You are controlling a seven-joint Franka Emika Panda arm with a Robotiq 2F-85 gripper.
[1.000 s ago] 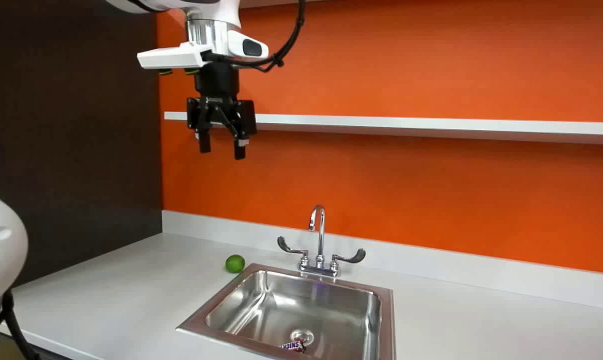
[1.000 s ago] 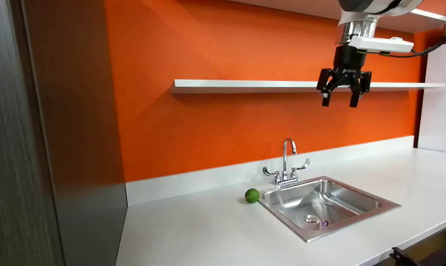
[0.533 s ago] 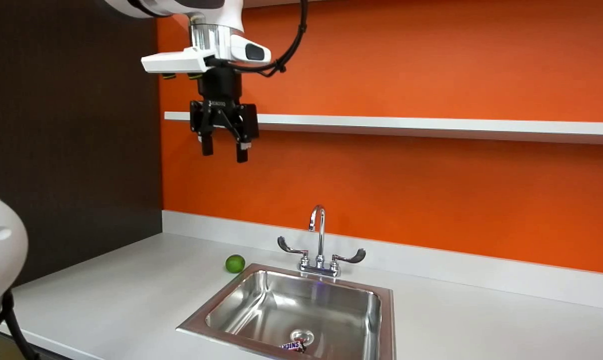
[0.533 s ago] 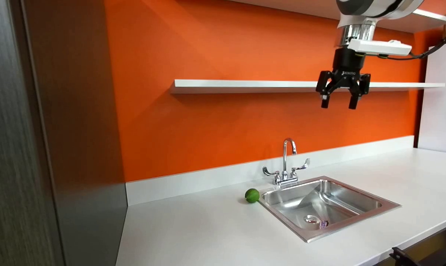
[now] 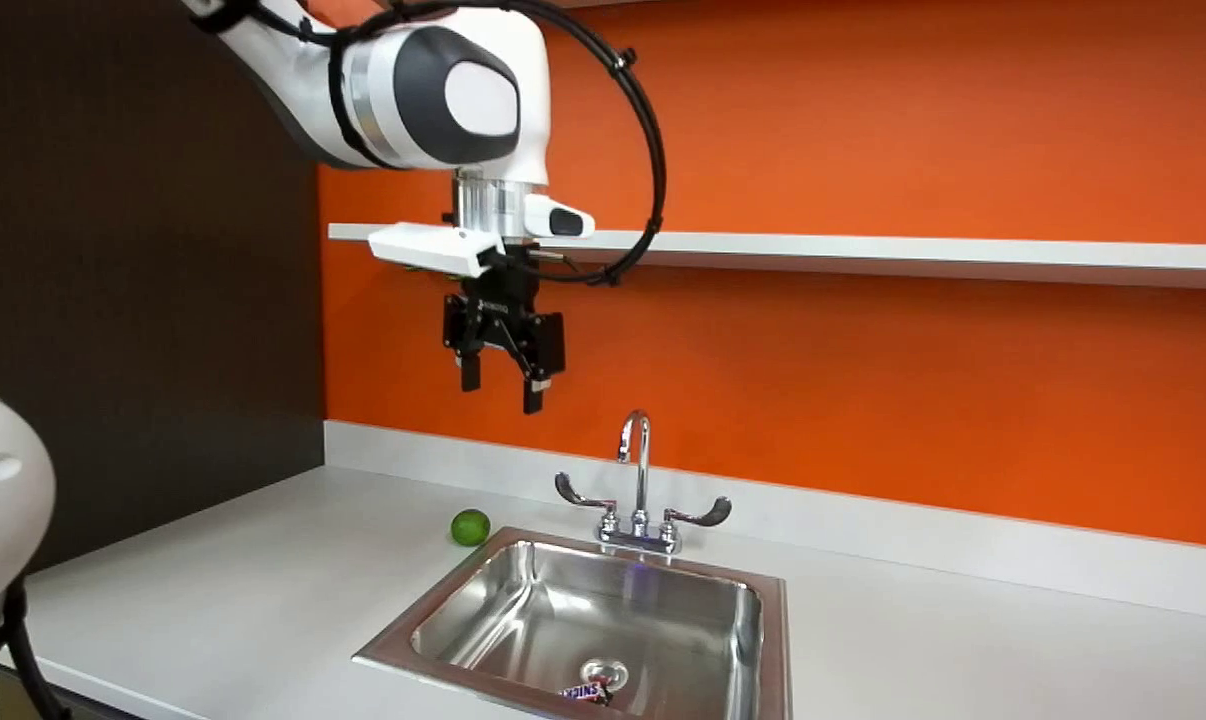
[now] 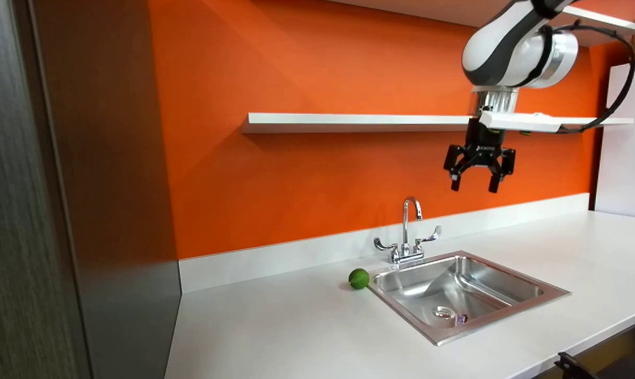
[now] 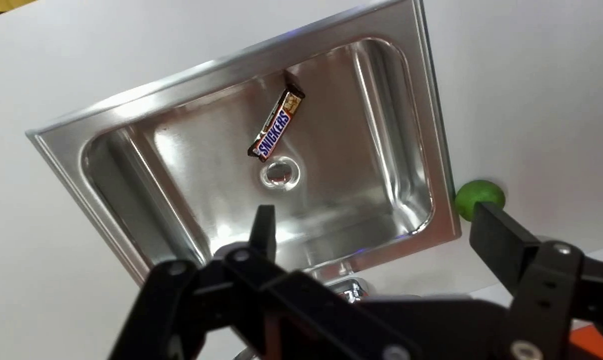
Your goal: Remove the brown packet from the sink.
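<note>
The brown packet is a small dark-brown Snickers wrapper (image 7: 276, 125) with a white and blue label. It lies flat on the floor of the steel sink (image 7: 433, 150), just beside the round drain (image 7: 280, 173). The packet also shows in both exterior views (image 5: 588, 692) (image 6: 460, 319), inside the sink (image 5: 436, 600). My gripper (image 5: 503, 398) is open and empty, pointing down, high above the counter and the sink's back area, apart from the packet. In the wrist view the fingers (image 7: 376, 215) are wide apart, with the packet above and left of them in the picture.
A chrome two-handled faucet (image 5: 641, 490) stands behind the basin. A green lime (image 6: 358, 278) sits on the white counter (image 6: 275, 321) beside the sink's rim. A white shelf (image 5: 863, 247) runs along the orange wall. A dark panel (image 5: 143, 280) stands at one end.
My arm and gripper have come down a good way, and in an exterior view moved to the right. The fingers stay open. The packet, lime and sink have not moved.
</note>
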